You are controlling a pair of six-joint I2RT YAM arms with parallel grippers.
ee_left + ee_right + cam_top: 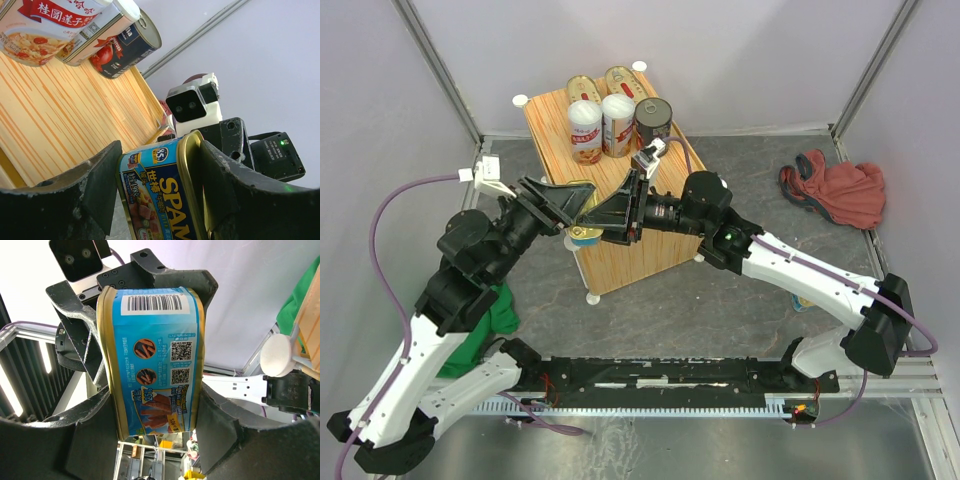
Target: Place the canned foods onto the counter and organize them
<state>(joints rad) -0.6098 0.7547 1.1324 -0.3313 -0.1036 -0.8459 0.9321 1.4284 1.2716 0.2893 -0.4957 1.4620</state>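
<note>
A rectangular gold can with blue sides (584,236) hangs over the front of the light-wood counter (620,255). Both grippers are shut on it. My left gripper (572,212) grips it from the left, and its SPAM label (165,200) fills the gap between the fingers of my left gripper (160,152). My right gripper (603,220) grips it from the right, with the barcode side (152,365) between the pads of my right gripper (152,402). At the counter's back stand two oval gold cans (604,82), two tall white-lidded cans (601,126) and a dark round can (654,122). The second rectangular can is on the floor at the right, partly hidden by my right arm.
A red cloth (835,190) lies on the grey floor at the right. A green cloth (500,312) lies under my left arm. White knobs (520,100) mark the counter's corners. One knob (277,356) shows in the right wrist view. Walls close in the back and sides.
</note>
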